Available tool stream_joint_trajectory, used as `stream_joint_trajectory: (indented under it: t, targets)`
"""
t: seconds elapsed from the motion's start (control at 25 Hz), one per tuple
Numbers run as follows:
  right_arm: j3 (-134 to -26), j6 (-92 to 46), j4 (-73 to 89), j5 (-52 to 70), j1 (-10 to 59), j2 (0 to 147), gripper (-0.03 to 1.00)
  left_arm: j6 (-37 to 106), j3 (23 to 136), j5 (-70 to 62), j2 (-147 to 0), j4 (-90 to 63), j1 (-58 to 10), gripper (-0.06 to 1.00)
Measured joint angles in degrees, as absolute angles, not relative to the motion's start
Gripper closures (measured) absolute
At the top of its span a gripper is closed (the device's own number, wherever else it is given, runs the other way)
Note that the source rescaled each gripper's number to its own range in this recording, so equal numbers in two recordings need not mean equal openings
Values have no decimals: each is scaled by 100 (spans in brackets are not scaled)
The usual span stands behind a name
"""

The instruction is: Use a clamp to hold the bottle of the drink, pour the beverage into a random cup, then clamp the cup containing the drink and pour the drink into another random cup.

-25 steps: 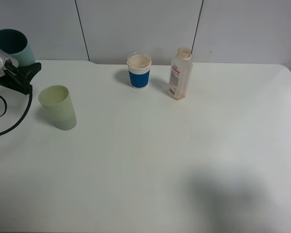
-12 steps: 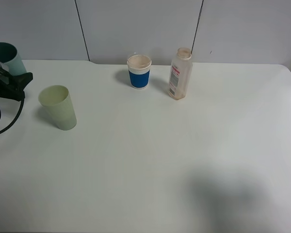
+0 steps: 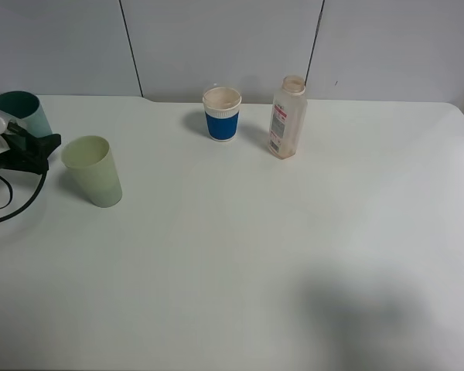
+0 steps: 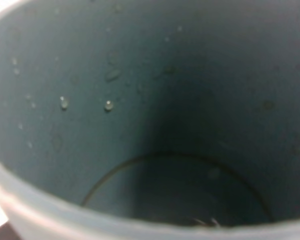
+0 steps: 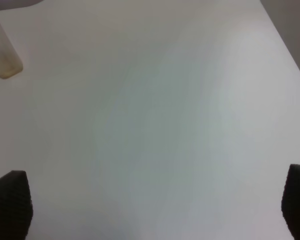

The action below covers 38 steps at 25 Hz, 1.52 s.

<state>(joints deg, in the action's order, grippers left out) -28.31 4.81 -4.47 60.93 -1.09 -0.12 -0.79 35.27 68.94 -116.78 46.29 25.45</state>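
Left gripper (image 3: 32, 144), clamped on the teal-green plastic tumbler (image 3: 22, 110), has lowered it upright beside the pale yellow-green tumbler (image 3: 94, 170); it looks emptied, so second pour probably done; right gripper (image 5: 155, 207) wide open, empty.

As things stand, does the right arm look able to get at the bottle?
Probably yes. The right gripper is open and holds nothing, and bare table lies between it and the bottle. Only the blue-sleeved cup stands near, on the bottle's far side.
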Motion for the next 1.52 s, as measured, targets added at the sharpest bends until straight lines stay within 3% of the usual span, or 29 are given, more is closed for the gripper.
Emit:
stream_joint_trajectory:
  t: [0.84,1.52]
  targets:
    - [-2831,481,-447,6093,-109,-12,-3,-292,4547,6894,-12850,4888,2344,94]
    - [-2831,481,-447,6093,-109,-12,-3,-332,4609,7105,-13122,4826,2129,94]
